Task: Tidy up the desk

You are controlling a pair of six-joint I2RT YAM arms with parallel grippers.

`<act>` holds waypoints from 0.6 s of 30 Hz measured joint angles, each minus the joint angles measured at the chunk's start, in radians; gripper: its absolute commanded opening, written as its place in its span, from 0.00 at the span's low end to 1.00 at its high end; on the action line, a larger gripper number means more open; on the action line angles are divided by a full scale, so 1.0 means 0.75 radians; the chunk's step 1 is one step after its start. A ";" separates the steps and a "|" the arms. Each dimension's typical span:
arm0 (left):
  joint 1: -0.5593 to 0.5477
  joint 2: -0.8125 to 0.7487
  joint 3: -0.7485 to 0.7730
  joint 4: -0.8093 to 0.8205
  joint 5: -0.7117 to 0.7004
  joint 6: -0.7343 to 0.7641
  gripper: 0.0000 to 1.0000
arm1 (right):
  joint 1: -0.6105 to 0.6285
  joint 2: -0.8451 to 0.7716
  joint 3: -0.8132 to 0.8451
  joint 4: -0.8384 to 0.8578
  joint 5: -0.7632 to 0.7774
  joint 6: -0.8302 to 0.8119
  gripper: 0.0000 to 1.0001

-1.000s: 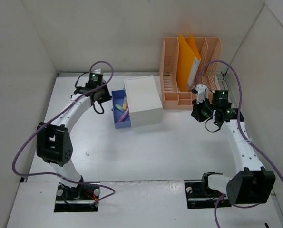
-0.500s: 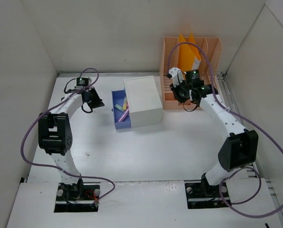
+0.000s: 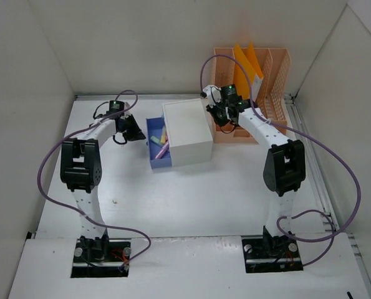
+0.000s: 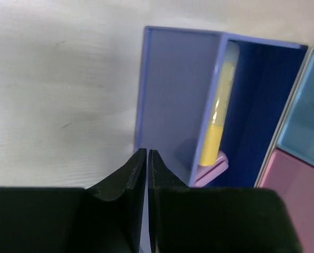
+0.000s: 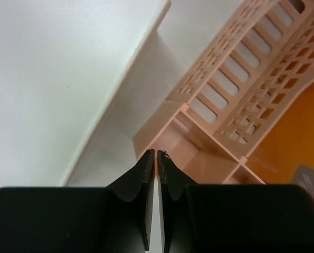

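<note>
The desk (image 3: 191, 199) is a white tabletop between white walls. A white box (image 3: 186, 132) stands at its back middle with a blue drawer (image 3: 158, 143) pulled out on its left, holding yellow and purple markers (image 4: 220, 118). My left gripper (image 3: 137, 132) is shut and empty, just left of the drawer's outer wall (image 4: 175, 100). My right gripper (image 3: 211, 111) is shut and empty, between the white box's right side (image 5: 67, 79) and the peach file organizer (image 3: 247, 93).
The peach organizer (image 5: 241, 105) at the back right holds an orange folder (image 3: 247, 71). Pink and light blue panels (image 4: 299, 153) show at the right of the left wrist view. Purple cables loop over both arms.
My right arm swung left from the organizer's right side to the gap beside the white box. My left gripper moved out left, then back right to the drawer's side.
</note>
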 measured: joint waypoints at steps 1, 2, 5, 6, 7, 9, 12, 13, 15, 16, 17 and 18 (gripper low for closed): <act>-0.007 0.017 0.021 0.000 0.009 -0.003 0.04 | 0.002 0.019 0.010 -0.001 -0.006 0.004 0.03; -0.016 0.034 0.043 0.001 0.016 -0.004 0.04 | 0.006 0.034 0.016 0.001 -0.016 0.008 0.03; -0.046 0.074 0.093 -0.001 0.033 -0.004 0.04 | 0.013 0.061 0.030 0.000 -0.060 0.021 0.03; -0.056 0.090 0.112 -0.004 0.042 -0.003 0.04 | 0.014 0.066 0.032 -0.001 -0.080 0.025 0.02; -0.066 0.105 0.129 -0.005 0.050 -0.003 0.04 | 0.014 0.068 0.035 -0.004 -0.101 0.026 0.03; -0.083 0.135 0.158 -0.002 0.077 -0.004 0.05 | 0.015 0.075 0.053 -0.011 -0.153 0.028 0.02; -0.108 0.165 0.180 -0.001 0.117 -0.006 0.05 | 0.017 0.083 0.077 -0.027 -0.213 0.025 0.00; -0.114 0.175 0.189 0.000 0.130 -0.008 0.05 | 0.016 0.083 0.081 -0.035 -0.231 0.025 0.00; -0.123 0.192 0.210 0.000 0.156 -0.010 0.05 | 0.015 0.083 0.087 -0.048 -0.244 0.022 0.00; -0.130 0.207 0.228 0.001 0.162 -0.012 0.05 | 0.016 0.083 0.088 -0.053 -0.248 0.021 0.00; -0.132 0.216 0.241 0.002 0.175 -0.014 0.05 | 0.016 0.083 0.089 -0.058 -0.255 0.020 0.00; -0.134 0.226 0.253 0.003 0.187 -0.017 0.05 | 0.017 0.083 0.089 -0.063 -0.261 0.020 0.00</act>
